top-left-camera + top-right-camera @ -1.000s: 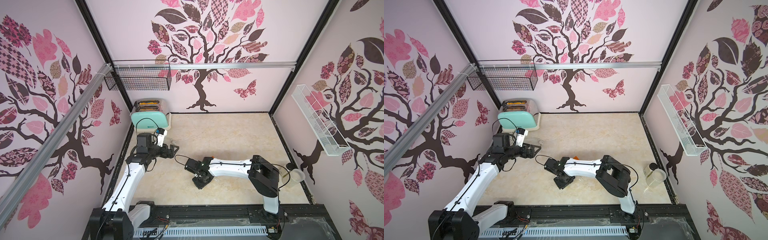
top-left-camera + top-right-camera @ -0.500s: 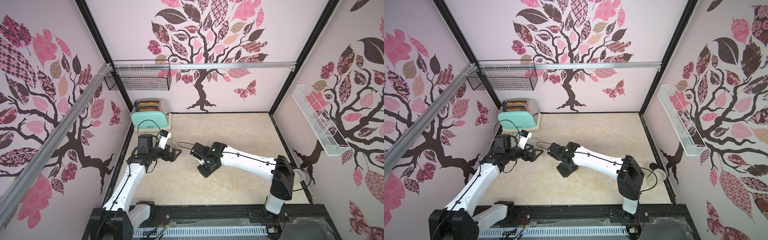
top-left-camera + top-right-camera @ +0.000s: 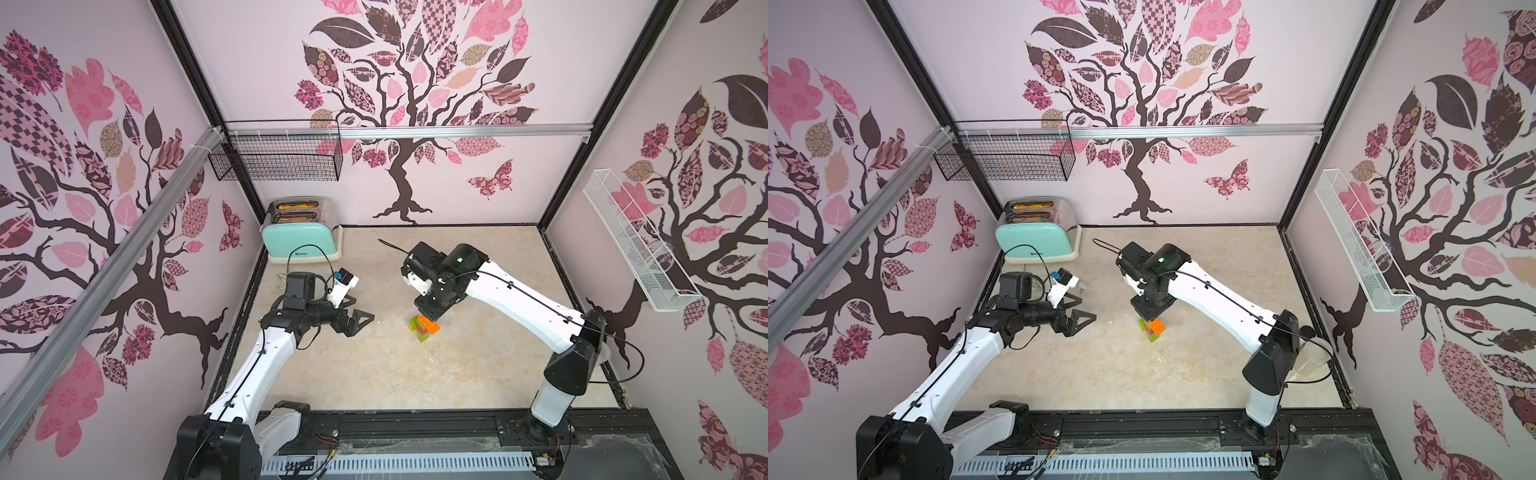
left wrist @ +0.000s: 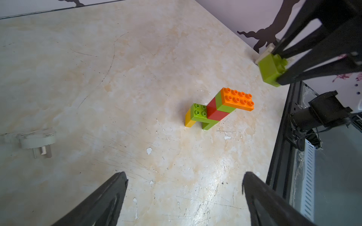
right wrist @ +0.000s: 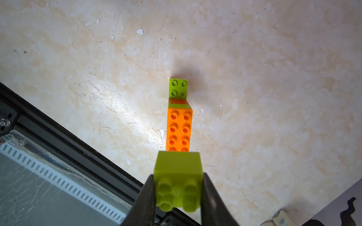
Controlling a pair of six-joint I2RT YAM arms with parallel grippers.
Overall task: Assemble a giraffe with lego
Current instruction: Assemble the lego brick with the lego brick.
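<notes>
The right arm [image 3: 519,299] has lifted from its low pose and still reaches across the table [image 3: 478,374]. The right tool [image 5: 178,187] hangs just above the giraffe [image 4: 213,111], which the arm covered a second ago and which now shows clear. This tool is clenched on a small green brick [image 5: 178,166], studs toward the wrist, hollow side down. Seen from the right wrist, the brick overlaps the near end of the orange brick [image 5: 179,129] but stays apart from it. The carry looks done and the placing about to begin, probably a straight press down once the studs line up.

The left tool [image 4: 184,176] is released, jaws wide and holding nothing, well to the side of the right tool. It has shifted a little toward the front and right, and turned.

Room is good: bare table lies all round the giraffe, and the walls are well away. The front rail is the nearest edge, on the base side of the right tool. The toaster [image 3: 301,237] sits far off in the corner beyond the left tool, and a plug [image 4: 37,140] lies loose near that tool.
</notes>
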